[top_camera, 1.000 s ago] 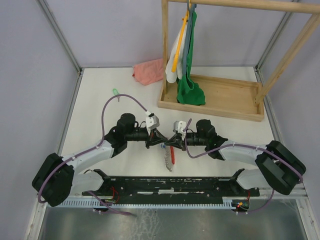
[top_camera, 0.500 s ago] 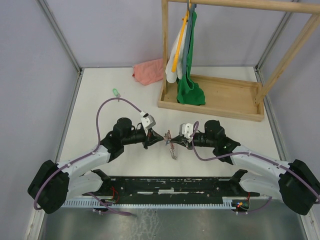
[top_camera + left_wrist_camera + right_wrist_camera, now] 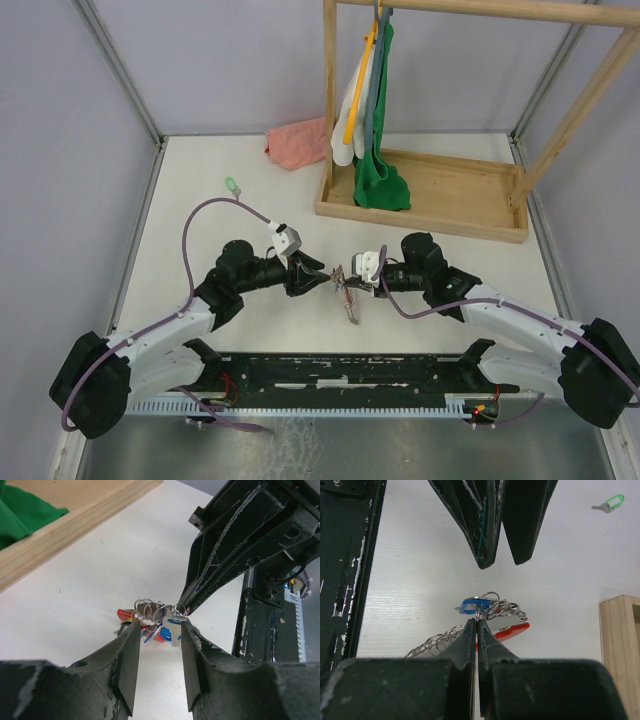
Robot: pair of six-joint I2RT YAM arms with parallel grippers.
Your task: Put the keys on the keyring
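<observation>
My right gripper is shut on a ring of the keyring, held well above the table. The silvery chain and the red strap trail below. The blue key hangs in the ring cluster at the right fingertips. My left gripper is open, its tips just short of the cluster, one either side. It shows from the front in the right wrist view. The green key lies alone at the far left.
A pink cloth lies at the back. A wooden rack base with hanging green and white cloths stands at the back right. A black rail runs along the near edge.
The keyring, trailing towards the near edge a second ago, still trails that way from the right gripper's tips. The left wrist has drawn slightly left.
</observation>
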